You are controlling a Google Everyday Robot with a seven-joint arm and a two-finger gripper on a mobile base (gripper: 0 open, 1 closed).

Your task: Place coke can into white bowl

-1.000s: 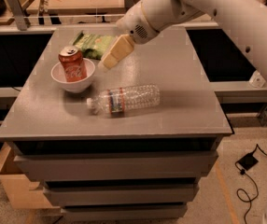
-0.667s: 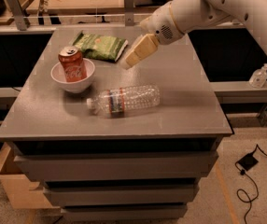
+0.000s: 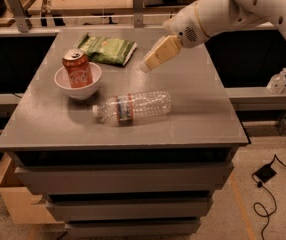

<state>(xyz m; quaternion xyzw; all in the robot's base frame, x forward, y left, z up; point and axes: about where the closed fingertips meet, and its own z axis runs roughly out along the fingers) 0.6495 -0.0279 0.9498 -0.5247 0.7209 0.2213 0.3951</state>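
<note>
Since the small red-orange aluminium coke can stands upright inside the plain round white bowl, near the bench's left edge, I judge the placing done. For any regrip I'd pinch its upper wall above the rim: thin metal, light, smooth, probably slippery and easily dented. The bowl looks hard and glossy, narrowing to a small base. Toward the far edge lies a crinkly green snack bag. A clear ribbed plastic bottle lies sideways mid-bench. Rightward, the tan gripper hovers above the surface, jaws wide open, holding nothing.
</note>
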